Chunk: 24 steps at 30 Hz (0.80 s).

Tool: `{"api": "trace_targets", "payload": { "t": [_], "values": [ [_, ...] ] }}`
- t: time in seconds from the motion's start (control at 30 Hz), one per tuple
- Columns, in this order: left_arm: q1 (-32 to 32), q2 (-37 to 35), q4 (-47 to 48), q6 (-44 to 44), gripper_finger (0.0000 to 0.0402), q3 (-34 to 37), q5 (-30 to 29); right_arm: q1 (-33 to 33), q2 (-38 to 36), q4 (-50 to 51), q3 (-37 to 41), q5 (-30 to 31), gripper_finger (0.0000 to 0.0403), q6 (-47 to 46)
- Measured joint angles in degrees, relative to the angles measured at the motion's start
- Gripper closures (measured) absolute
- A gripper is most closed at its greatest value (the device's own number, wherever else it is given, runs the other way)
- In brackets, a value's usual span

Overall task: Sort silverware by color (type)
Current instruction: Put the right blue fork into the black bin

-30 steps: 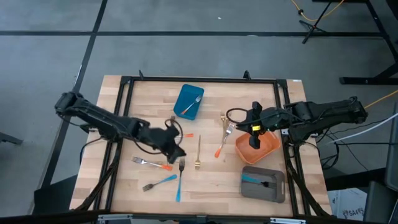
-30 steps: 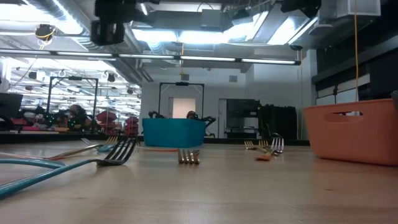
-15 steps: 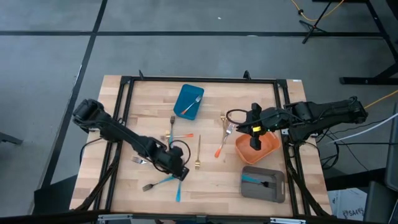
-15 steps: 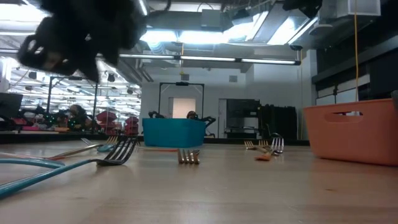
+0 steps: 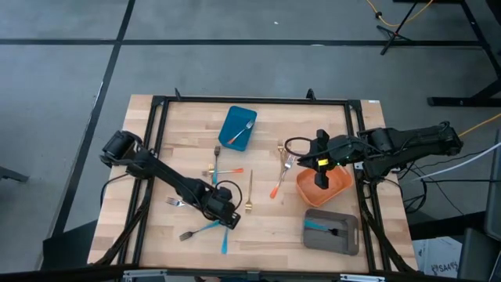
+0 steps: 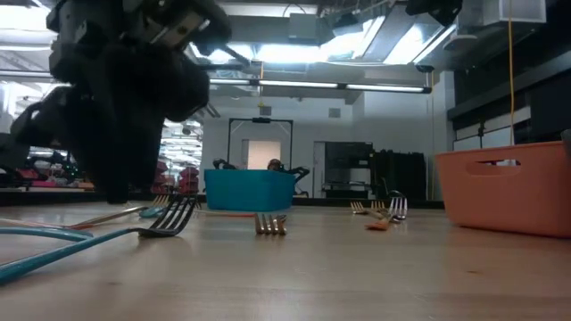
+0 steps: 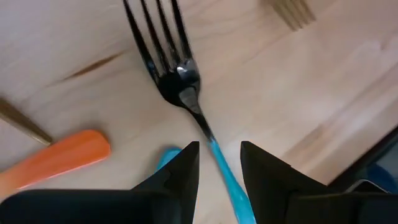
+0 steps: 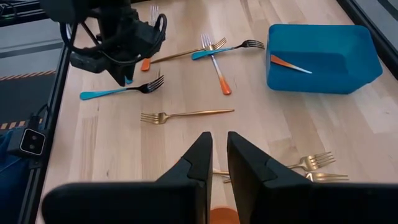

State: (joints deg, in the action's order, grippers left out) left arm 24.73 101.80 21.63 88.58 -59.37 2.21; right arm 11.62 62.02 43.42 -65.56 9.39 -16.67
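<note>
left pincer is down at the worktop, fingers parted with a blue-handled fork lying between them, its handle running through the gap and its dark tines pointing ahead; no contact with the fingers can be confirmed. just beside that pincer lie an orange handle and a second blue handle tip. ahead of it, a gold fork lies on the wood.

right pincer hangs over the orange bin, fingers drawn narrow with only a slit between them; whether anything is held cannot be told. beyond it lie two gold forks, and farther off the blue bin holds an orange-handled fork.
</note>
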Motion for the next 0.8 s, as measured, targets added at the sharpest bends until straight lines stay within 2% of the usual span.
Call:
{"api": "trace_targets", "payload": {
  "t": [0.17, 0.33, 0.8],
  "values": [
    [0.00, 1.27, -0.69, -0.02, 0.0290, 0.00, -0.35, 0.00, 0.00, -0.02, 0.00, 0.00, 0.0361, 0.00],
    [0.00, 1.61, -1.24, -0.15, 0.0290, -0.02, -3.10, 0.00, 0.00, -0.03, 0.00, 0.00, 0.0361, 0.00],
    [0.90, 2.91, -2.32, -0.09, 0.0290, -0.02, -3.14, 0.00, 0.00, -0.06, 0.00, -0.02, 0.0361, 0.00]
  ]
}}
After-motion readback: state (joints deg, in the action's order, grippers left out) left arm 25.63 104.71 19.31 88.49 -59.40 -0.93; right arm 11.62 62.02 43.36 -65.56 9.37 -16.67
